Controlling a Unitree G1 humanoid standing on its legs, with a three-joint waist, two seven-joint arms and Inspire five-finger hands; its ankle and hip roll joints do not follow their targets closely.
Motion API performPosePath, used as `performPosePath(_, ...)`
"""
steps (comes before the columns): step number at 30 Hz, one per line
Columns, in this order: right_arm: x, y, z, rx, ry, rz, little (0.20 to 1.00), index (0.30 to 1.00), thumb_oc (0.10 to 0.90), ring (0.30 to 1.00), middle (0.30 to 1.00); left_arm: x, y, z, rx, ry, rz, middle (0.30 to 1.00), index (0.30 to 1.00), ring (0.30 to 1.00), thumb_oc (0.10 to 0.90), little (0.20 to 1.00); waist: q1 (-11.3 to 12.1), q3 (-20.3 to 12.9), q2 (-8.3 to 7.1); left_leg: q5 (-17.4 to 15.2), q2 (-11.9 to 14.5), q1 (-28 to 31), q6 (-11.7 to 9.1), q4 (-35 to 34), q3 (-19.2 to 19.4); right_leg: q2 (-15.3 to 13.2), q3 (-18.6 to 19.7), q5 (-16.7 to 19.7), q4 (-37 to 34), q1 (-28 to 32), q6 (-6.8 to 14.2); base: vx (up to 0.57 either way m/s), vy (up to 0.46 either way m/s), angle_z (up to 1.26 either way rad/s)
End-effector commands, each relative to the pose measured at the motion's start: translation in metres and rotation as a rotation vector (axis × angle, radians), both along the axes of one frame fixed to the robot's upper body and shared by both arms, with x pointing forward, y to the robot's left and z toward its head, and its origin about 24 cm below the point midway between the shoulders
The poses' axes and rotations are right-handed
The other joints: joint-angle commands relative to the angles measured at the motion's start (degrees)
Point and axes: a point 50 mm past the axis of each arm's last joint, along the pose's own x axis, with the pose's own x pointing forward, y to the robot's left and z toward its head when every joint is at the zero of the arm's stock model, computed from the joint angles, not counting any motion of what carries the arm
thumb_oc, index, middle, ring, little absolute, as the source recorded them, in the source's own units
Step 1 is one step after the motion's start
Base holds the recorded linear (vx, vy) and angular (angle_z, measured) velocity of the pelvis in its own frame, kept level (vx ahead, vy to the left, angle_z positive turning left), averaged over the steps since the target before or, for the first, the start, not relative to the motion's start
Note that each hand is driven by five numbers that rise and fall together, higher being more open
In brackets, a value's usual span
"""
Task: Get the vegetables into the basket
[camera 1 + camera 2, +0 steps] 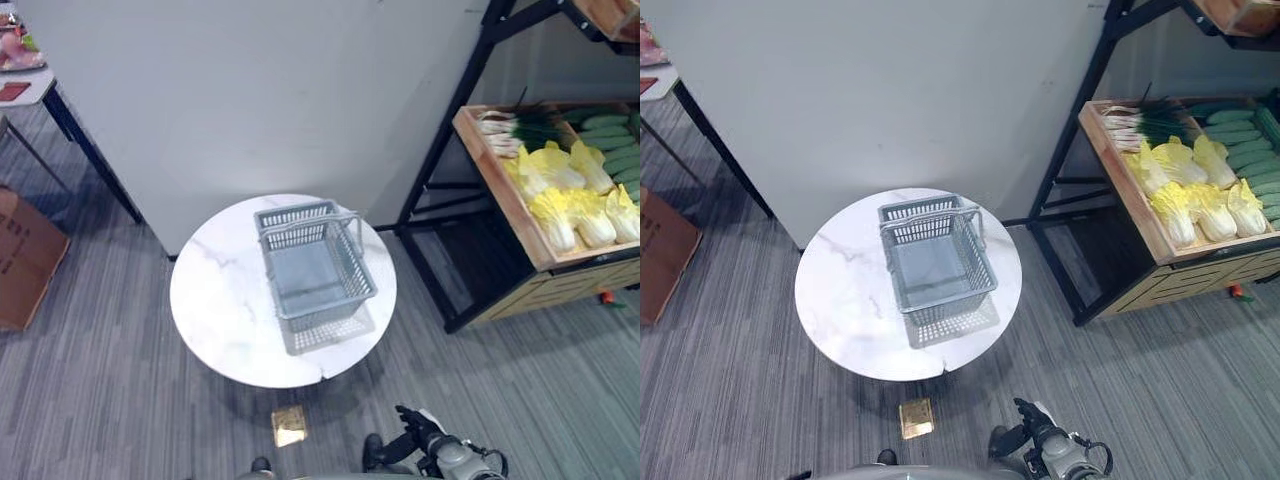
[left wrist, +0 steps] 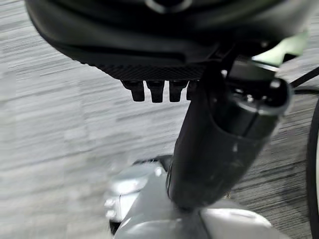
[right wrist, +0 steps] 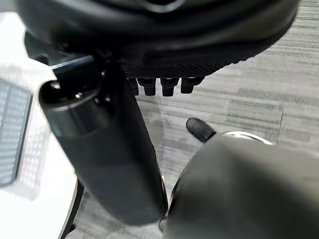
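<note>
The grey basket sits empty on the round tabletop in the middle. The vegetables wait on the shelf at the right edge. Both robot hands, right and left, hang low with loose fingers, holding nothing; I think the right should reach over and grip one gently.

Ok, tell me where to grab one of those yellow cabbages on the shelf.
Likely best around the pale stalk end of the nearest cabbage, coming from above with the right hand. The cabbages lie flat, packed side by side in the wooden crate, leaves overlapping, so the sides look blocked and only the top is exposed.
</note>
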Motion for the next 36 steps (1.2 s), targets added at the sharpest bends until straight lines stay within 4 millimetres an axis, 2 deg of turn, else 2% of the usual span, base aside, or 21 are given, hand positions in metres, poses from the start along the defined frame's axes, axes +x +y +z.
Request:
performPosePath(1,-0.003,-0.032,0.004,-0.103,0.025,0.003,1.0,1.0,0.9,1.0,1.0,0.022,-0.016,-0.002,-0.049,-0.016,-0.087,1.0,1.0,1.0,0.9,1.0,-0.9,1.2,-0.67,1.6,-0.6,-3.6,-2.6,-0.6,-2.5,-4.0,0.0,0.0,0.4,0.5,4.8,0.06,-0.213,-0.08)
performPosePath(3,-0.009,-0.037,0.003,-0.115,0.045,-0.016,1.0,1.0,0.9,1.0,1.0,0.022,-0.018,-0.003,-0.048,-0.012,-0.095,1.0,1.0,1.0,0.9,1.0,-0.9,0.8,-0.31,1.8,-0.2,-3.5,-2.9,-0.6,-2.6,-3.7,-0.5,-0.5,0.4,1.1,4.5,0.05,-0.114,-0.02)
performPosePath(4,-0.015,-0.052,0.005,-0.158,0.055,-0.064,1.0,1.0,0.9,1.0,1.0,0.022,-0.018,-0.003,-0.04,-0.01,-0.114,1.0,1.0,1.0,0.9,1.0,-0.8,0.2,-0.05,1.8,0.0,-3.3,-3.0,-0.6,-2.9,-3.5,-1.0,-0.8,0.4,1.8,4.4,0.05,-0.066,0.11)
performPosePath(5,-0.013,-0.058,0.007,-0.18,0.042,-0.074,1.0,1.0,0.9,1.0,1.0,0.02,-0.018,-0.003,-0.035,-0.003,-0.125,1.0,1.0,1.0,0.9,1.0,-0.9,0.0,-0.02,1.8,0.0,-3.2,-3.0,-0.6,-2.8,-3.5,-1.0,-0.9,0.4,2.1,4.4,0.06,-0.068,0.21)
performPosePath(6,0.012,-0.075,0.024,-0.273,-0.085,0.003,1.0,1.0,0.9,1.0,1.0,0.014,-0.018,-0.003,-0.022,0.008,-0.132,1.0,1.0,1.0,0.9,1.0,-1.0,-0.3,-0.1,1.6,-0.1,-3.1,-3.0,-0.6,-2.6,-3.6,-0.8,-0.9,0.4,2.3,4.6,0.01,0.017,0.23)
performPosePath(7,0.053,-0.092,0.059,-0.352,-0.308,0.096,1.0,1.0,0.9,1.0,1.0,0.01,-0.017,-0.003,-0.023,-0.001,-0.103,1.0,1.0,1.0,0.9,1.0,-1.4,0.0,-0.09,1.2,-0.1,-2.6,-3.0,-0.6,-2.2,-3.7,-0.3,-0.8,0.4,2.5,4.8,-0.01,0.046,0.13)
performPosePath(8,0.076,-0.099,0.089,-0.413,-0.454,0.177,1.0,1.0,0.9,1.0,1.0,0.008,-0.016,-0.003,-0.029,-0.004,-0.079,1.0,1.0,1.0,0.9,1.0,-1.9,-0.2,-0.21,1.2,-0.3,-2.7,-3.0,-0.6,-1.9,-3.9,-0.1,-0.6,0.4,2.3,5.0,-0.01,0.093,-0.14)
performPosePath(9,0.114,-0.103,0.157,-0.557,-0.751,0.346,1.0,1.0,0.9,1.0,1.0,0.004,-0.014,-0.003,-0.037,-0.002,-0.05,1.0,1.0,1.0,0.9,1.0,-2.1,-0.4,-0.43,0.8,-0.5,-2.5,-3.0,-0.6,-1.9,-4.2,0.2,-0.6,0.4,2.5,5.3,0.01,0.085,-0.22)
performPosePath(10,0.132,-0.092,0.197,-0.604,-0.913,0.451,1.0,1.0,0.9,1.0,1.0,0.004,-0.012,-0.003,-0.034,0.0,-0.049,1.0,1.0,1.0,0.9,1.0,-1.8,-0.6,-0.71,0.5,-0.6,-2.3,-2.9,-0.6,-1.8,-4.4,0.2,-0.6,0.4,2.7,5.4,0.03,0.071,-0.24)
performPosePath(11,0.144,-0.081,0.219,-0.608,-1.01,0.509,1.0,1.0,0.9,1.0,1.0,0.003,-0.011,-0.003,-0.028,0.006,-0.058,1.0,1.0,1.0,0.9,1.0,-1.5,-0.8,-0.91,0.4,-0.7,-2.3,-2.9,-0.6,-1.8,-4.5,0.1,-0.6,0.4,2.7,5.5,0.03,0.028,-0.1)
performPosePath(13,0.158,-0.065,0.246,-0.632,-1.11,0.606,1.0,1.0,0.9,1.0,1.0,0.004,-0.009,-0.002,-0.022,0.012,-0.083,1.0,1.0,1.0,0.9,1.0,-0.7,-1.0,-1.22,0.2,-0.8,-2.3,-2.8,-0.6,-2.0,-4.7,-0.1,-0.6,0.4,2.9,5.6,0.01,0.008,-0.03)
performPosePath(14,0.173,-0.038,0.27,-0.6,-1.204,0.727,1.0,1.0,0.9,1.0,1.0,0.003,-0.006,-0.001,-0.014,0.024,-0.108,1.0,1.0,1.0,0.9,1.0,0.5,-1.1,-1.61,0.2,-0.9,-2.4,-2.8,-0.6,-2.2,-4.9,-0.3,-0.6,0.4,2.9,5.6,0.0,0.0,0.0)
performPosePath(15,0.174,-0.037,0.271,-0.599,-1.206,0.73,1.0,1.0,0.9,1.0,1.0,0.003,-0.006,-0.001,-0.015,0.023,-0.105,1.0,1.0,1.0,0.9,1.0,0.3,-1.1,-1.56,0.1,-0.9,-2.4,-2.8,-0.6,-2.1,-4.9,-0.3,-0.6,0.4,2.9,5.7,0.0,0.0,0.0)
performPosePath(18,0.192,0.001,0.296,-0.572,-1.296,0.875,1.0,1.0,0.9,1.0,1.0,0.002,-0.004,-0.001,-0.009,0.037,-0.13,1.0,1.0,1.0,0.9,1.0,2.1,-1.1,-1.9,0.1,-1.0,-2.8,-2.7,-0.6,-2.5,-5.1,-0.7,-0.5,0.4,3.0,5.7,0.0,0.009,0.16)
performPosePath(21,0.209,0.033,0.308,-0.537,-1.338,0.945,1.0,1.0,0.9,1.0,1.0,0.002,-0.004,-0.001,-0.007,0.041,-0.159,1.0,1.0,1.0,0.9,1.0,3.5,-0.7,-2.06,0.3,-1.2,-3.2,-2.7,-0.6,-3.0,-5.3,-1.1,-0.5,0.4,3.0,5.7,-0.02,0.01,0.11)
performPosePath(22,0.222,0.051,0.315,-0.548,-1.345,0.986,1.0,1.0,0.9,1.0,1.0,0.004,-0.007,-0.002,-0.009,0.038,-0.19,1.0,1.0,1.0,0.9,1.0,4.5,-0.3,-2.27,0.5,-1.2,-3.5,-2.7,-0.6,-3.3,-5.3,-1.3,-0.5,0.4,3.0,5.6,-0.02,0.001,0.11)
performPosePath(23,0.222,0.052,0.316,-0.548,-1.346,0.988,1.0,1.0,0.9,1.0,1.0,0.004,-0.007,-0.002,-0.01,0.037,-0.188,1.0,1.0,1.0,0.9,1.0,4.4,-0.3,-2.23,0.5,-1.2,-3.5,-2.7,-0.6,-3.3,-5.3,-1.3,-0.5,0.4,3.0,5.6,-0.03,-0.003,0.13)
performPosePath(27,0.247,0.062,0.321,-0.61,-1.31,0.958,1.0,1.0,0.9,1.0,1.0,0.014,-0.013,-0.002,-0.007,0.01,-0.241,1.0,1.0,1.0,0.9,1.0,5.9,1.0,-2.52,1.0,-1.2,-4.7,-2.7,-0.6,-4.1,-5.3,-1.9,-0.2,0.4,2.4,5.5,-0.05,-0.002,0.16)
performPosePath(31,0.265,0.059,0.329,-0.715,-1.277,0.917,1.0,1.0,0.9,1.0,1.0,0.029,-0.014,0.0,0.011,-0.032,-0.28,1.0,1.0,1.0,0.9,1.0,6.9,2.4,-2.64,1.7,-1.3,-6.5,-2.7,-0.6,-5.3,-5.4,-2.6,0.2,0.4,1.6,5.4,-0.06,-0.012,0.12)
performPosePath(36,0.277,0.058,0.345,-0.767,-1.309,0.823,1.0,1.0,0.9,1.0,1.0,0.047,-0.016,0.003,0.037,-0.082,-0.326,1.0,1.0,1.0,0.9,1.0,7.8,4.0,-2.52,2.7,-1.5,-8.9,-2.7,-0.6,-6.6,-5.4,-3.3,0.8,0.4,-0.1,5.4,-0.07,-0.008,0.1)
